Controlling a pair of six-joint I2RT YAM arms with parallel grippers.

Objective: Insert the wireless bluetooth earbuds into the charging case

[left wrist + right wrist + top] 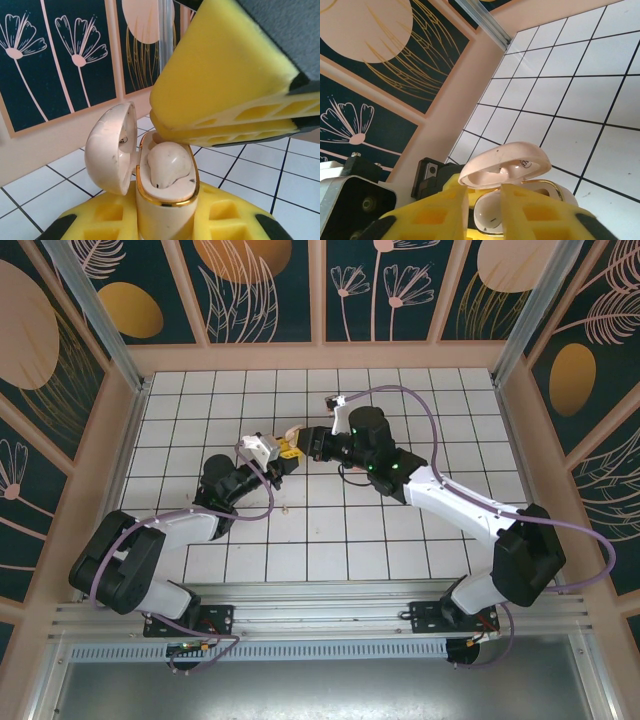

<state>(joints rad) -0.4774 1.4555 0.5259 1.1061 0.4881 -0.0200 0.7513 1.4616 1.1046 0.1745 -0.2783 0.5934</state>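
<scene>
Pinching the cream charging case (159, 220) tight with the left end effector (272, 452), over the middle of the tiled bench (400, 550). Lid (110, 150) flipped open. One cream earbud (167, 165) sitting inside. Just right of the case, right end effector (485, 210), fingers close together; cannot tell if pinching anything.

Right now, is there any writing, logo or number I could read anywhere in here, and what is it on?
No text here can be read.
Inside the lid of the charging case: a tiny dark printed mark, too small to read.
Wall panels: painted flowers and circles, no lettering.
</scene>
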